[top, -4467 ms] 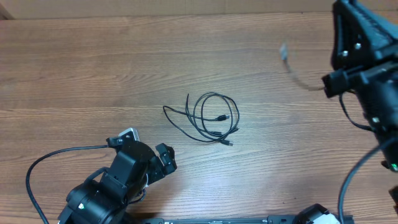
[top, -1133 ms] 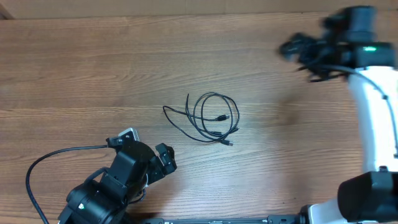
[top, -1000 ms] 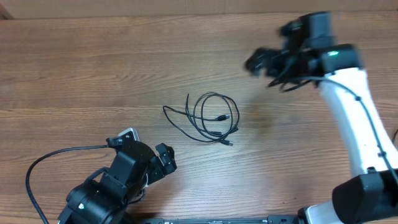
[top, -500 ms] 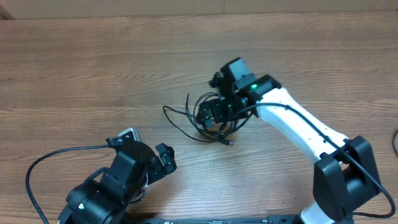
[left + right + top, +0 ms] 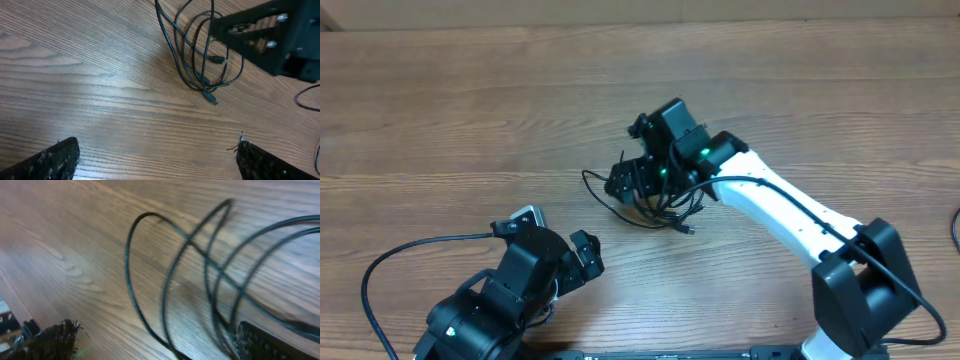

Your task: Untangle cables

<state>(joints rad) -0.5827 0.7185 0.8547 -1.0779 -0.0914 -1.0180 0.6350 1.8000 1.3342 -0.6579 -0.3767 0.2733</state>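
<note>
Cables (image 5: 658,218) in loose tangle (right claw (image 5: 628,186) over them, fingers (image 5: 50,340) apart)

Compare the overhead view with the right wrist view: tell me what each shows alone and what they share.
Only overhead: the right arm reaching over the cables, and the left arm at lower left, apart from them. Only right wrist: the spread fingertips of the open right hand, with crossing loops seen close between them. Both: the thin black cables and the wood table.
</note>
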